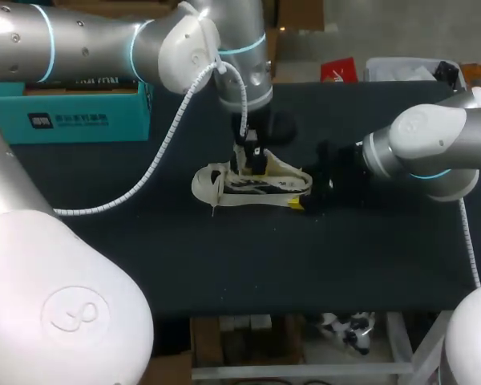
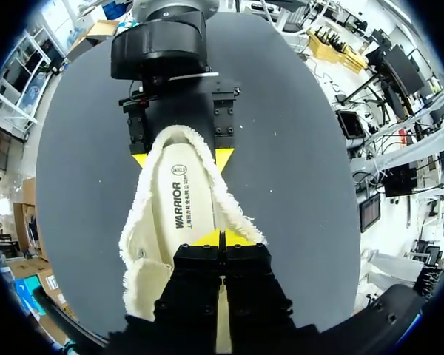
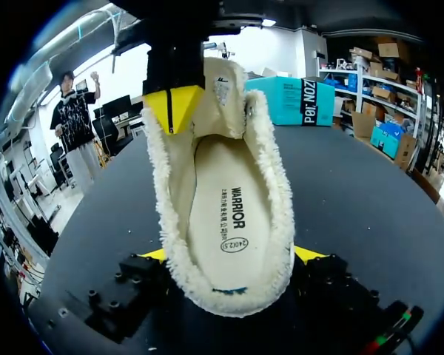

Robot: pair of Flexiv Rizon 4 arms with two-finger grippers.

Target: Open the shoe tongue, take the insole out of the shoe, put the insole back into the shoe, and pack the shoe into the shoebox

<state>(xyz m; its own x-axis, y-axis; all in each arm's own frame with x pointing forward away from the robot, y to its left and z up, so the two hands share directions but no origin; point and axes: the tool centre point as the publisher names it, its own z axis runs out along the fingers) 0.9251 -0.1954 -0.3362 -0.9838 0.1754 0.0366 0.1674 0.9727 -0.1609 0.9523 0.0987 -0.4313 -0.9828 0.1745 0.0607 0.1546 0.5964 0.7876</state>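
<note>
Gripping the heel end of the shoe [image 1: 260, 186] from both sides, the right claw [image 3: 232, 254] comes in low from the right of the counter [image 1: 144, 257], and its own camera shows it well: one yellow fingertip [image 3: 309, 254] is pressed against each flank of the cream canvas, with the heel wedged between them. The shoe sits sole-down near the middle of the dark counter, heel toward the right arm and toe pointing away from it, its frayed collar ringing the opening. Over on the other side, the left arm drops almost straight down from the far left, and the left claw [image 2: 220, 238] is closed, its two yellow tips pinched tight together at the front of the opening. What are they pinching? Seen from the right wrist, it is the tongue [image 3: 223, 89], which stands lifted up and away from the opening with a yellow tip right against it. That leaves the mouth of the shoe wide open, and the insole [image 3: 229, 207] is in plain sight, lying flat inside along the bottom with dark print near its heel end. Both claws are on the same shoe, one at each end, close to one another. The teal shoebox [image 1: 68, 116] sits at the far left edge of the counter, under the left arm and well apart from the shoe.
</note>
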